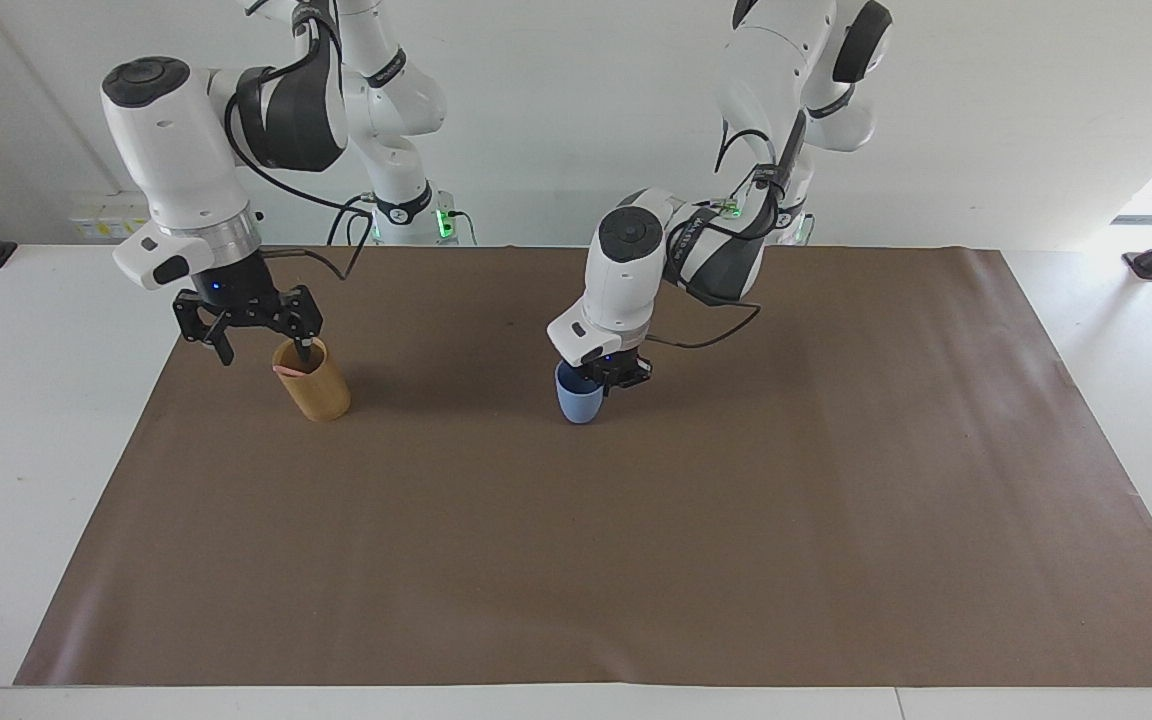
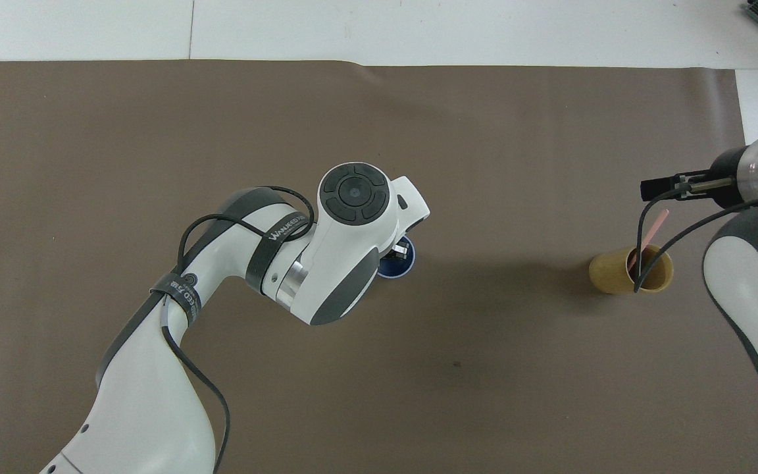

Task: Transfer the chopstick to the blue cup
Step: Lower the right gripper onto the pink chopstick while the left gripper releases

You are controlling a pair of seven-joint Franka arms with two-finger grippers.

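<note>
Chopstick [image 2: 654,228] shows full-length only from overhead, leaning from the tan holder [image 1: 313,382]; right claw [image 1: 263,345] apart above it; left claw [image 1: 608,378] clamped on blue cup [image 1: 577,402].

Light blue cup [image 1: 579,402], darker inside. Pale pink chopstick [image 2: 654,230]. Tan-brown holder [image 1: 314,385]. Plain brown mat [image 1: 636,540] on a white table [image 1: 26,420]. White arms, black grippers.

A white tabletop [image 1: 16,420] carries a brown mat [image 1: 576,560]. On the mat stand a tan holder [image 1: 316,390] and, well apart, the blue cup [image 1: 578,402].
</note>
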